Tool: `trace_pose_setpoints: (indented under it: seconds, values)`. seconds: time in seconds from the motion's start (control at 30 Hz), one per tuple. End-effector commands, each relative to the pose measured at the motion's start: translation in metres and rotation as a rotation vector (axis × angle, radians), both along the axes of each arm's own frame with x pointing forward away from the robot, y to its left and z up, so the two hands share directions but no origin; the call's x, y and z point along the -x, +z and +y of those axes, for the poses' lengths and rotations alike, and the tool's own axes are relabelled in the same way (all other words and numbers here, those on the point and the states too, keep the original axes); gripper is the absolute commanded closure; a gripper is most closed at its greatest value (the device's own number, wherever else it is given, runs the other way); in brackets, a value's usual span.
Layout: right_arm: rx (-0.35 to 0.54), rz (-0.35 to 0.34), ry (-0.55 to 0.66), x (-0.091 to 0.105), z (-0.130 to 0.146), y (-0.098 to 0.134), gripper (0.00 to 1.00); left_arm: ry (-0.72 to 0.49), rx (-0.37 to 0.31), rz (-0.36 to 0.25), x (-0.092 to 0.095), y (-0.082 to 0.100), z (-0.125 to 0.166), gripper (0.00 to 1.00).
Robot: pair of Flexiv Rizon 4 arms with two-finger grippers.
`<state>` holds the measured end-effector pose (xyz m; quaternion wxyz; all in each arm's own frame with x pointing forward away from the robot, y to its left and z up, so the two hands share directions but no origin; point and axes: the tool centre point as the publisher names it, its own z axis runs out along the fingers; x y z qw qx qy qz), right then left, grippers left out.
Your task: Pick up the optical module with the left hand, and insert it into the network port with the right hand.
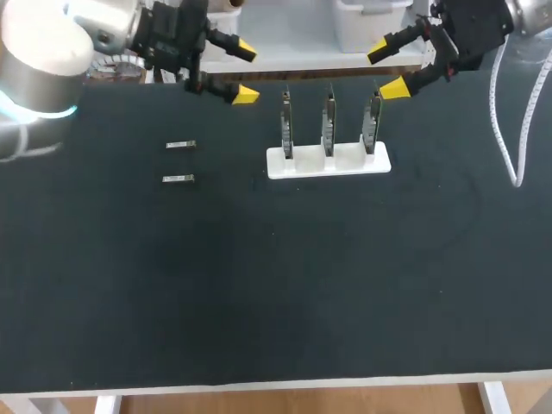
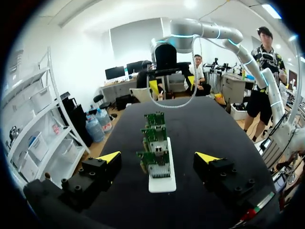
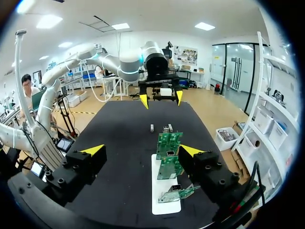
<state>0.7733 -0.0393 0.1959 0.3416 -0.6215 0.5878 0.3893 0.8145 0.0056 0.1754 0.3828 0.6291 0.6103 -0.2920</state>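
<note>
Two small silver optical modules lie on the black table, left of centre; the right wrist view shows them beyond the boards. Three green circuit boards with network ports stand upright in a white holder. My left gripper hangs open and holding nothing at the far edge, above and behind the modules. My right gripper hangs open and holding nothing just behind the holder's right end.
A white cable loops down from the right arm over the table's far right. The black mat stretches bare from the holder to the near edge.
</note>
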Motion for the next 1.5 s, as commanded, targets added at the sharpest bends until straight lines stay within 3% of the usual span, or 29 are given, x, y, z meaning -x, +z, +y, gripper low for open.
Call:
trace_pose_setpoints:
  seconds: [0.03,0.3,0.63,0.7,1.2,1.3,1.4,1.5]
  values:
    - [0.001,-0.001,-0.002,0.001,0.000,0.000,0.00,0.027,-0.095,0.023,0.016,0.013,0.033,0.00]
    - [0.001,-0.001,-0.002,0.001,0.000,0.000,0.00,0.071,-0.141,0.090,0.040,-0.007,0.076,0.00]
    - [0.001,-0.001,-0.002,0.001,0.000,0.000,0.00,0.084,-0.119,0.198,0.071,-0.061,0.098,0.00]
    - [0.001,-0.001,-0.002,0.001,0.000,0.000,0.00,0.080,-0.098,0.220,0.070,-0.063,0.100,0.00]
    - [0.001,-0.001,-0.002,0.001,0.000,0.000,0.00,0.080,-0.098,0.220,0.070,-0.063,0.100,0.00]
    - [0.001,-0.001,-0.002,0.001,0.000,0.000,0.00,0.060,-0.353,0.175,0.050,-0.040,0.099,0.00]
    - [0.001,-0.001,-0.002,0.001,0.000,0.000,0.00,0.057,-0.493,0.192,0.040,-0.032,0.117,0.00]
    - [0.001,-0.001,-0.002,0.001,0.000,0.000,0.00,0.071,-0.559,0.250,0.041,-0.039,0.136,0.00]
